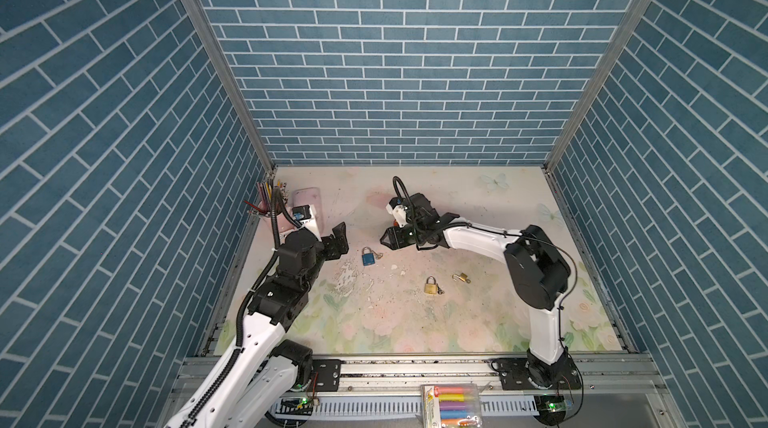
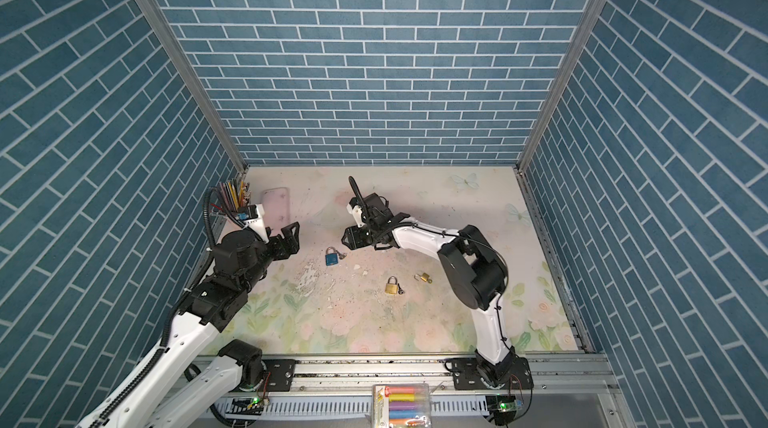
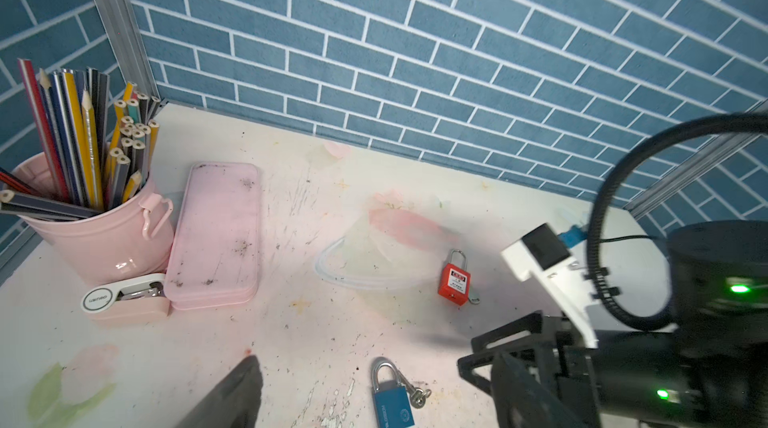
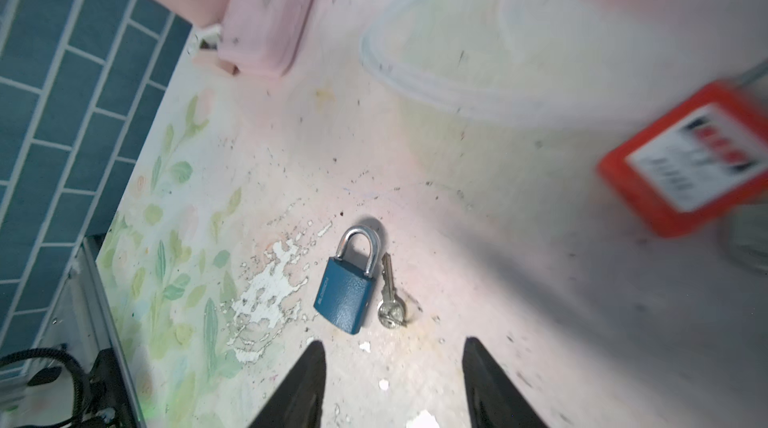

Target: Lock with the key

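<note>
1. the blue padlock [image 4: 347, 301] lies flat on the bench [image 1: 374, 322], about midway between the two arms. its key [image 4: 390, 297] lies just beside the body on the right arm's side, not in the keyhole, with the blade along the shackle.
2. the right pincer [image 4: 392, 347] hovers low and close to this pair, its jaws apart and nothing between them.
3. the left pincer [image 1: 338, 238] is raised near the padlock on the opposite side, jaws wide apart and also empty.
4. the padlock is probably metal: stiff and rather heavy for so small a thing. its painted body looks smooth, so it may slip. i would take it by the two flat faces of the body and leave the keyhole end free.
5. the key is thin and light and lies flat on the bench - difficult to get a finger under it. the round head is the best place to hold, but the small ring there may disturb the grip.
6. the shackle looks seated in the body, but i cannot tell this surely.
7. a red padlock [image 3: 455, 284] lies farther back and a brass padlock [image 1: 431, 285] nearer the right arm's base - both well apart from the blue one.
</note>
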You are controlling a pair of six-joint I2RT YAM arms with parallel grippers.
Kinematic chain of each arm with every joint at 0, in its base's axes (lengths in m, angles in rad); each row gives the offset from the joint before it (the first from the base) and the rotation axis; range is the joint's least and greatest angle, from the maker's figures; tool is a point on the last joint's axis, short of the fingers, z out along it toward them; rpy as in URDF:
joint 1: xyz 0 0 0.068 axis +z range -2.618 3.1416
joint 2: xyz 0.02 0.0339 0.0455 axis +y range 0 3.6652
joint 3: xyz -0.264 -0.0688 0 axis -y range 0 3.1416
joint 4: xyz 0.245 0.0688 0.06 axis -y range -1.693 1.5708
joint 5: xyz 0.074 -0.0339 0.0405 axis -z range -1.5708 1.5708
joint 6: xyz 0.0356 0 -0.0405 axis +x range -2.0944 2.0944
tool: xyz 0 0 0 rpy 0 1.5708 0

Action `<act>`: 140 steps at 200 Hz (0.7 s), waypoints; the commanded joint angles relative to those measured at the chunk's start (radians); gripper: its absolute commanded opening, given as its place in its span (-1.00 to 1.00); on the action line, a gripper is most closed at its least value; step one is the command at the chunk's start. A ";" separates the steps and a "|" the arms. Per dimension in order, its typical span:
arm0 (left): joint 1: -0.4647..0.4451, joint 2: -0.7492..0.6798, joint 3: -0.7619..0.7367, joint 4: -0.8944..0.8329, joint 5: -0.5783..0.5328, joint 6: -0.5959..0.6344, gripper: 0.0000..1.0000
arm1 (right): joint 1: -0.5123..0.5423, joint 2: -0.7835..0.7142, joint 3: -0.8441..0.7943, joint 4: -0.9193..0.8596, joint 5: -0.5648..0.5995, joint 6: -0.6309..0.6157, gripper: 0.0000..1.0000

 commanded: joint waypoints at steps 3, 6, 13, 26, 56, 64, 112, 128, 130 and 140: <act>0.007 0.012 0.074 -0.081 0.072 -0.058 0.73 | -0.021 -0.180 -0.022 -0.163 0.230 0.005 0.11; 0.007 0.018 0.083 -0.094 0.076 -0.076 0.73 | -0.025 -0.197 -0.027 -0.182 0.242 0.014 0.11; 0.007 0.036 0.102 -0.130 0.090 -0.126 0.73 | -0.032 -0.232 -0.040 -0.226 0.268 0.038 0.11; 0.002 0.077 0.127 -0.186 0.140 -0.209 0.73 | -0.050 -0.301 -0.080 -0.292 0.270 0.064 0.09; -0.113 0.159 0.158 -0.279 0.160 -0.330 0.73 | -0.090 -0.442 -0.213 -0.408 0.287 0.098 0.09; -0.172 0.175 0.163 -0.291 0.133 -0.337 0.73 | -0.103 -0.476 -0.254 -0.433 0.299 0.099 0.10; -0.455 0.272 0.089 -0.232 0.027 -0.409 0.73 | -0.172 -0.580 -0.484 -0.448 0.325 0.053 0.24; -0.493 0.295 0.067 -0.201 0.037 -0.471 0.73 | -0.219 -0.560 -0.514 -0.432 0.264 0.058 0.22; -0.497 0.298 0.063 -0.193 0.037 -0.475 0.73 | -0.223 -0.557 -0.518 -0.428 0.257 0.057 0.22; -0.516 0.305 0.051 -0.168 0.029 -0.499 0.73 | -0.235 -0.534 -0.527 -0.411 0.244 0.041 0.20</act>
